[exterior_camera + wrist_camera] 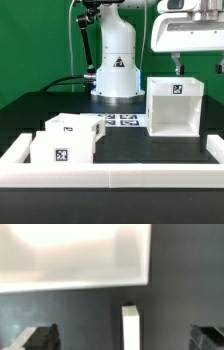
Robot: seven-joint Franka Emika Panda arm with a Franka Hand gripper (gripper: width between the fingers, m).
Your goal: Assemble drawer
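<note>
The tall white drawer housing (175, 105) stands on the black table at the exterior view's right, its open side toward the camera and a tag on its upper edge. Two smaller white trays (62, 148) (78, 127) with tags sit together at the front left. My gripper (197, 64) hangs in front of the housing, open and empty. In the wrist view the gripper (124, 340) shows both dark fingers (40, 336) spread wide, with a broad white face of the housing (70, 255) and a thin white edge (130, 325) between them.
The robot's white base (118, 65) stands at the back centre with black cables to its left. The marker board (121, 121) lies flat between the trays and the housing. A low white rail (120, 176) edges the table's front and sides.
</note>
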